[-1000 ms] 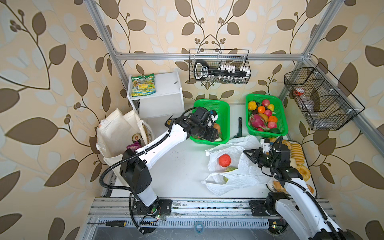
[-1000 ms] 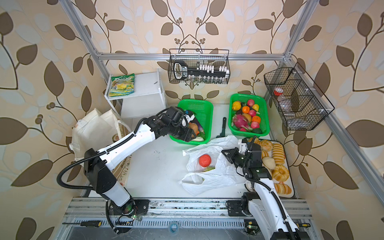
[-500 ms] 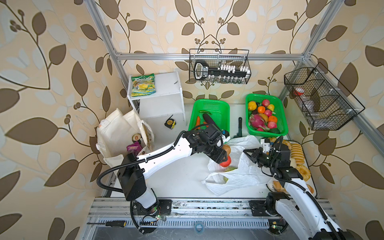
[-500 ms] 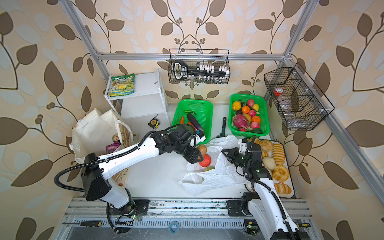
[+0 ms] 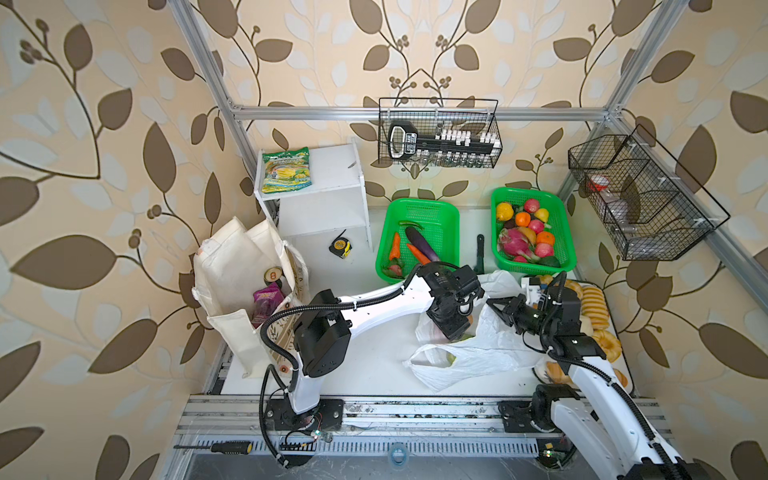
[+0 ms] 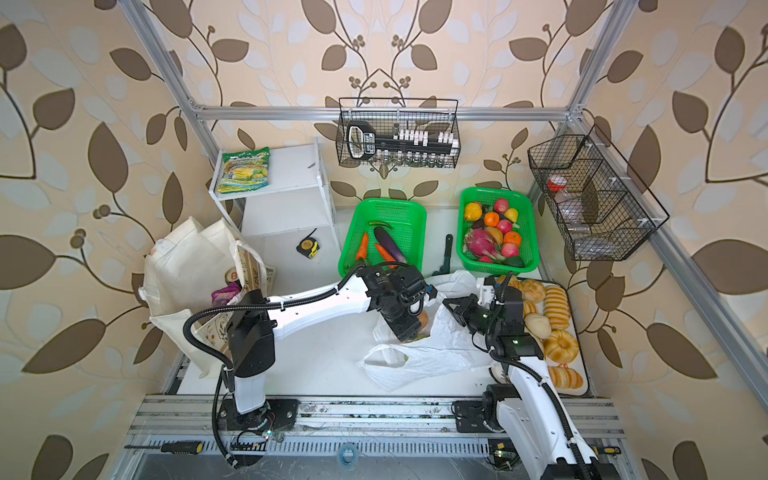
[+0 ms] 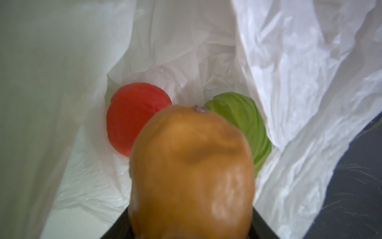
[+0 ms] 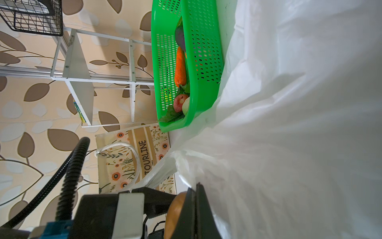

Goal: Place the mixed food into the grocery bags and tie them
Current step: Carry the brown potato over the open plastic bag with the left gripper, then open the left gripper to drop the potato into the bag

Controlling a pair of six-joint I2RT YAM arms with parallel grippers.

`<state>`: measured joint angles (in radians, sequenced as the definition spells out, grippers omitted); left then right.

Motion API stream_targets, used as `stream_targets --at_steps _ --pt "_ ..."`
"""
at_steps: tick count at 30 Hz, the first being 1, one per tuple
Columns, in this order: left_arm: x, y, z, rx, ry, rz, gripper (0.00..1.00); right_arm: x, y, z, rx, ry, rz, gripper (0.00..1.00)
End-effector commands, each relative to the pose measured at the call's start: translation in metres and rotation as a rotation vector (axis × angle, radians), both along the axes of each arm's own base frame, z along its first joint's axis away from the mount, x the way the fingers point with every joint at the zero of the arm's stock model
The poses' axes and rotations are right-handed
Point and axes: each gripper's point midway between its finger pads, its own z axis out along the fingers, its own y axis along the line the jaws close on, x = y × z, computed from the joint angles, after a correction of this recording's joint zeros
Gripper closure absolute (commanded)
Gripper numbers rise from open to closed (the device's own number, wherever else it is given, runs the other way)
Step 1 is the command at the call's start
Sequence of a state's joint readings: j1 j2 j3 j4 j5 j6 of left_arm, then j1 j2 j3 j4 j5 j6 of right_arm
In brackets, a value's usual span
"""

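Grips potato [image 7: 192,171] in left gripper [image 5: 459,330] at plastic bag [image 5: 490,357] mouth, centre frame; tomato [image 7: 134,115], cabbage [image 7: 248,120] inside. Pinches bag rim in right gripper [image 5: 496,305]. Pouch [image 5: 266,297], can [image 5: 272,275] in tote [image 5: 224,266], left.

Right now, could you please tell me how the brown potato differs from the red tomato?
The potato is brown and oblong, while the tomato is red and round. The potato is gripped in the jaws of the left gripper, whereas the tomato lies loose inside the white plastic bag. Both are whole, unwrapped produce, framed by that bag's open mouth.
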<state>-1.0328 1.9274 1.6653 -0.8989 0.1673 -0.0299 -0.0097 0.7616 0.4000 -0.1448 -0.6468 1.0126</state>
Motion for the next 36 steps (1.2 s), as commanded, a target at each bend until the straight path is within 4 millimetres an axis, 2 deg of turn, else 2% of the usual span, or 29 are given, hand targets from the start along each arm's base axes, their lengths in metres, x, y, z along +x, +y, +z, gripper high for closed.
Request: stream_targets --at_steps 1,4,7,13,20,25,28,32,36 --pt "0.011 -0.022 0.013 -0.092 -0.014 0.038 0.41 0.001 0.000 0.007 0.016 -0.017 -0.006 1.00" --pt "0.011 -0.042 0.014 -0.193 0.022 0.074 0.39 0.000 -0.001 0.003 0.010 -0.007 -0.006 1.00" --pt "0.017 -0.050 0.008 -0.213 0.032 0.122 0.36 -0.001 0.000 0.001 0.018 0.000 -0.005 1.00" --pt "0.030 -0.072 0.014 -0.287 0.050 0.170 0.30 0.001 -0.002 -0.001 0.018 0.004 -0.020 1.00" --pt "0.034 -0.075 0.013 -0.301 0.085 0.217 0.21 0.001 -0.002 -0.002 0.014 0.002 -0.021 1.00" --pt "0.032 -0.075 0.034 -0.366 0.089 0.212 0.20 0.001 -0.004 -0.006 0.007 0.009 -0.030 1.00" --pt "0.027 -0.073 0.057 -0.418 0.074 0.181 0.19 0.001 -0.005 -0.006 -0.002 0.007 -0.033 1.00" --pt "0.022 -0.059 0.091 -0.489 0.006 0.157 0.19 0.001 -0.005 -0.008 -0.012 0.010 -0.030 1.00" --pt "0.021 -0.037 0.117 -0.530 -0.094 0.171 0.16 0.002 -0.005 -0.009 -0.014 0.013 -0.029 1.00"
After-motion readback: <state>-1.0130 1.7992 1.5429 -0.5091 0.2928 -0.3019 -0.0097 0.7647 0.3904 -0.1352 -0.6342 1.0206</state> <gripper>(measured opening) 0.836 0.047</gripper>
